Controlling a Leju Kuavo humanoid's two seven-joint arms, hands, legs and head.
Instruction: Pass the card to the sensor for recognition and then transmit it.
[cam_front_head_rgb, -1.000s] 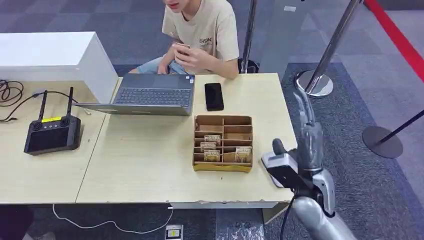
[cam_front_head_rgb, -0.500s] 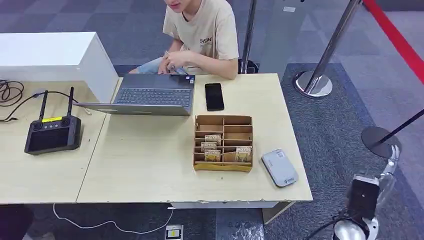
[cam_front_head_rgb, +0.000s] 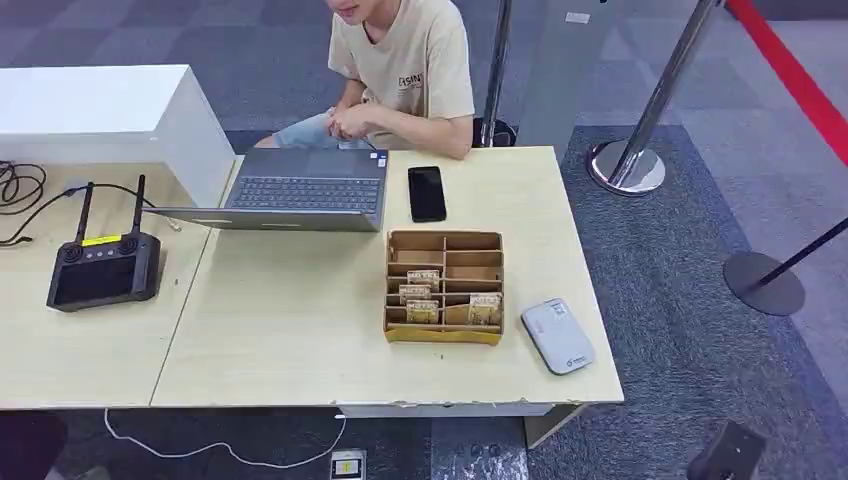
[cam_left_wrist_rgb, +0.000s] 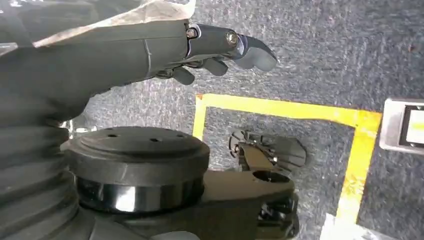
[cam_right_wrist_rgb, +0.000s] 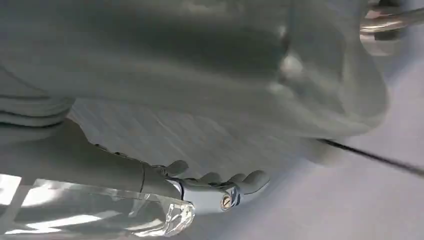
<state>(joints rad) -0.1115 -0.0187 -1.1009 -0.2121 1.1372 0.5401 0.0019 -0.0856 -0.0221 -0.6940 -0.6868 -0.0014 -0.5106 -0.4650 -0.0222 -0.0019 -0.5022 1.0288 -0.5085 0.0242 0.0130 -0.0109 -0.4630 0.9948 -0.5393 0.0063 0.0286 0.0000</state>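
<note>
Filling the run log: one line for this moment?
left hand: hanging, holds nothing | right hand: holds nothing | cards: in box | sensor: beside box, untouched

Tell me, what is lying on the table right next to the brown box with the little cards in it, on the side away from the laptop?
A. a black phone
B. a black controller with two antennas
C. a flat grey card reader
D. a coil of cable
C: the flat grey card reader lies flat on the table just beside the cardboard card box, near the table's edge.
</note>
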